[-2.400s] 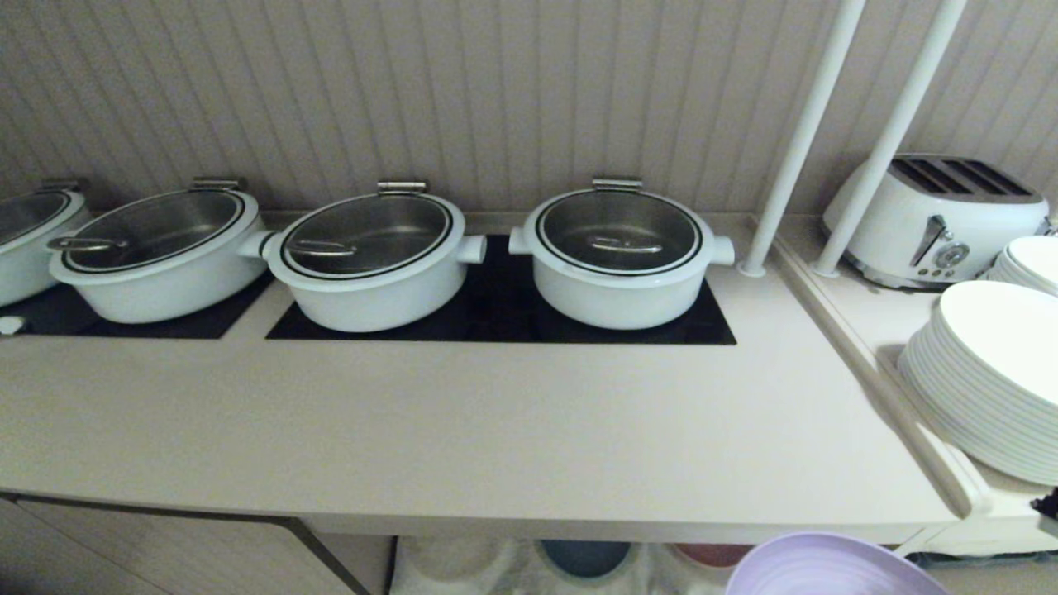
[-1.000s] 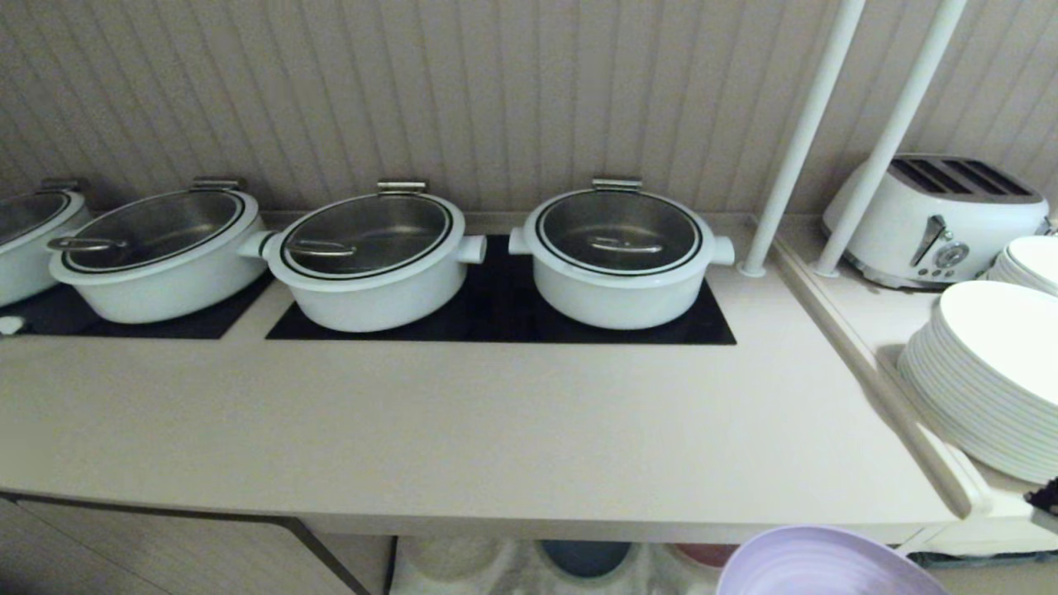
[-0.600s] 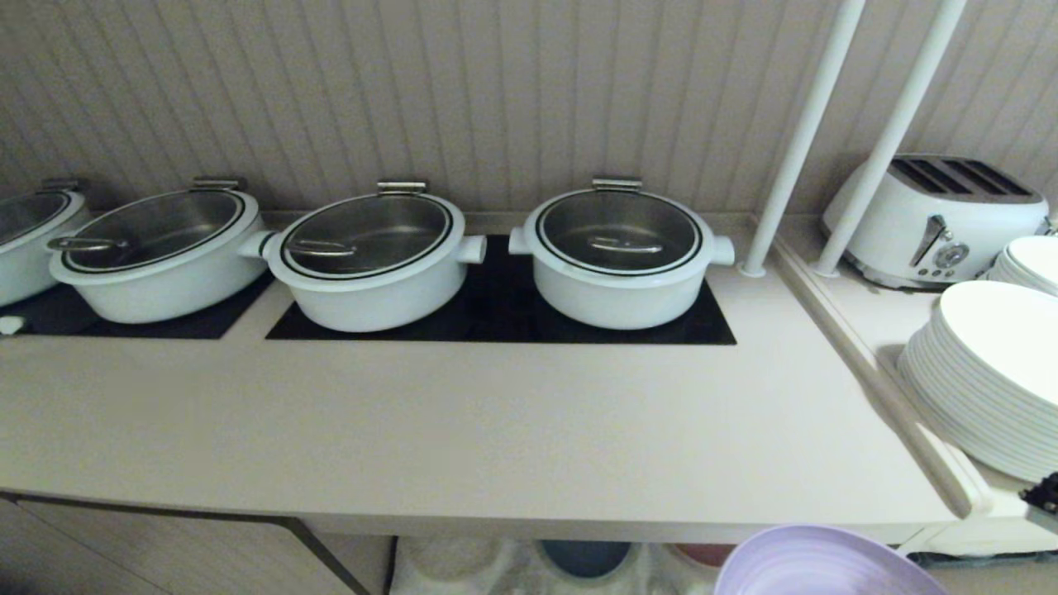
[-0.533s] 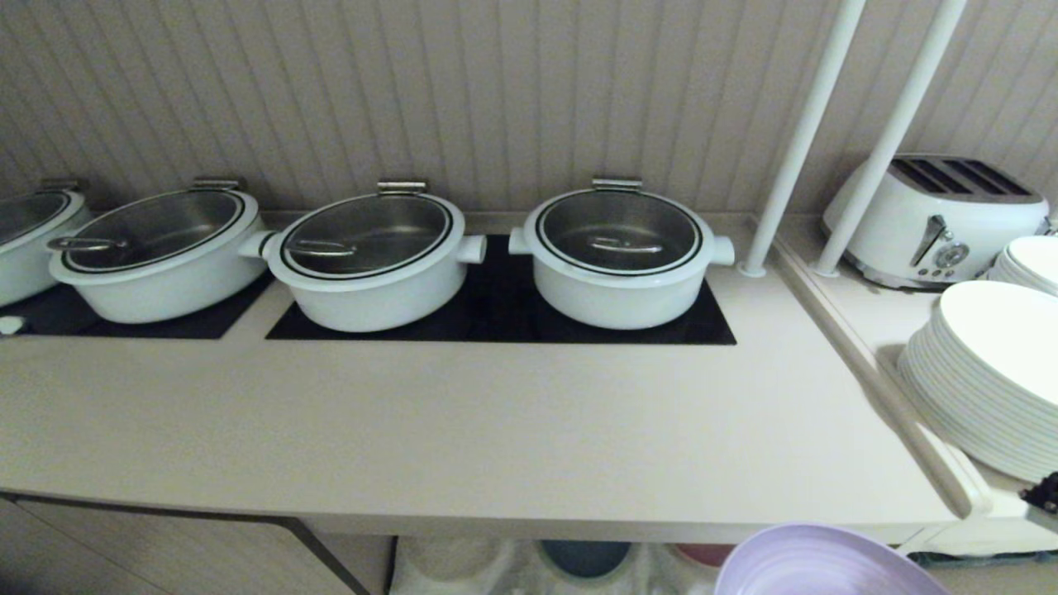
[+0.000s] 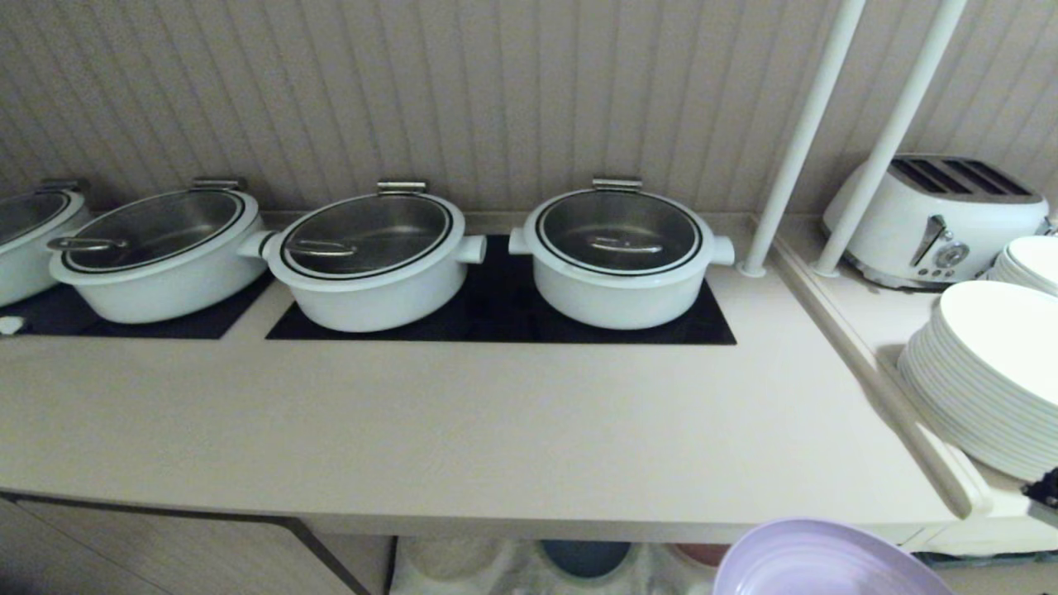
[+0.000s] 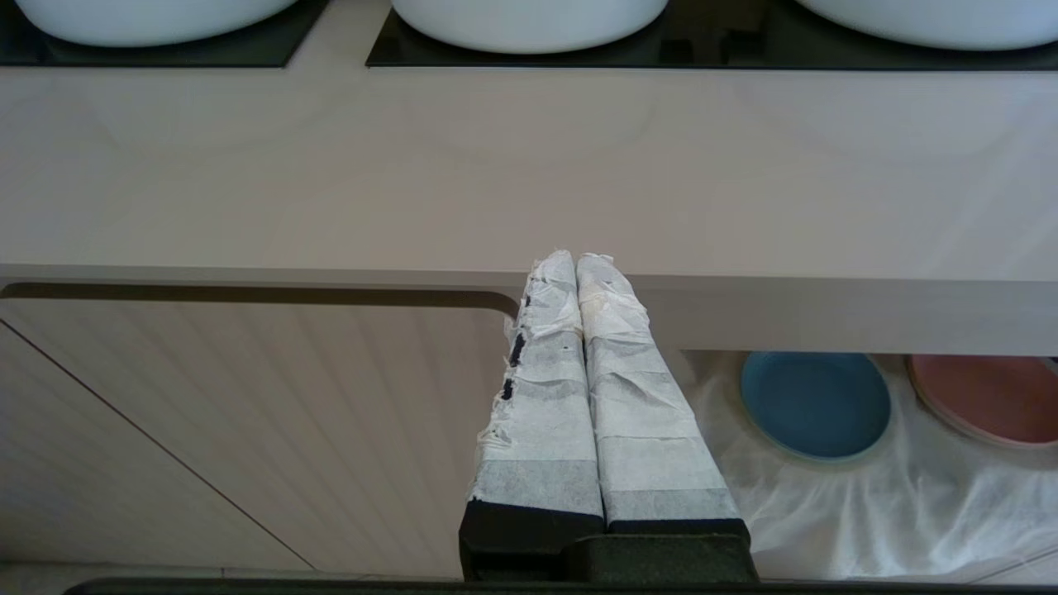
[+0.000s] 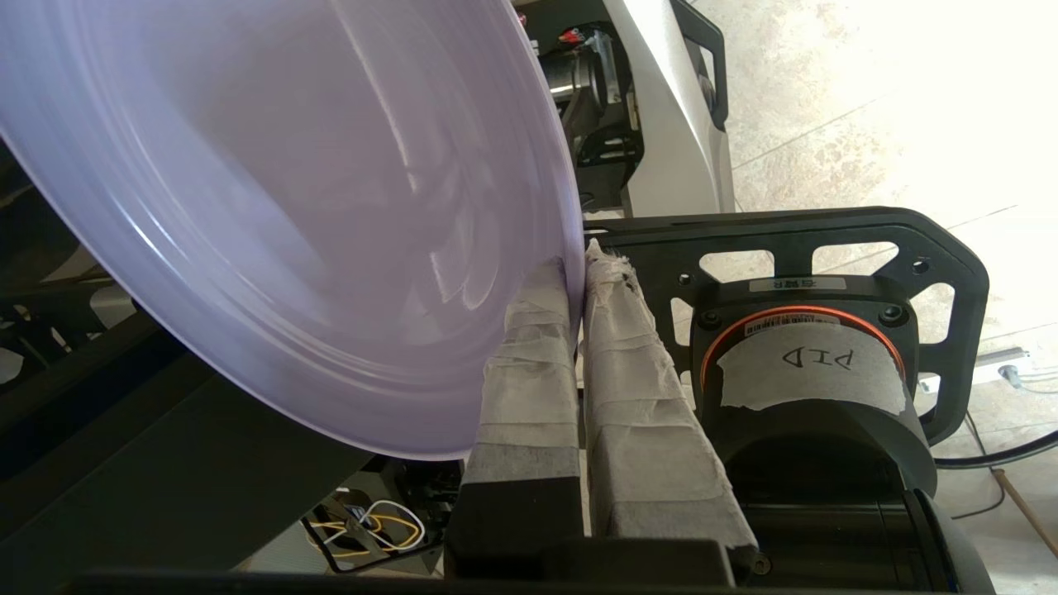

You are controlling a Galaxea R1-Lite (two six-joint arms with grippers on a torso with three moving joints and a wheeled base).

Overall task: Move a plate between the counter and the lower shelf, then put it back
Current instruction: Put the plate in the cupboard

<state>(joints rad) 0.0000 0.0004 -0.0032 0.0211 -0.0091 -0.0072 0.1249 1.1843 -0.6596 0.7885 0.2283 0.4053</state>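
The tabletop (image 5: 463, 430) runs wide in front of me with a clear beige stretch before the white pots (image 5: 620, 256) on the black cooktop panels, and under its front edge the lower shelf (image 6: 868, 496) shows its wrinkled white cloth with a blue plate (image 6: 814, 405) and a pink plate (image 6: 984, 401) lying on it. I have the lavender plate (image 5: 826, 562) out in front of the tabletop's edge near its right end, tilted, its rim pinched between the clenched fingers of the right gripper (image 7: 579, 277). I judge this the carrying step from shelf up to tabletop, though from the head view I can only guess whether the rim stands high enough to pass the edge. Next I need to lift clear, level the plate and reach forward over the bare beige surface. The left gripper (image 6: 576, 260) sits parked before the cabinet front, fingers pressed together on nothing.
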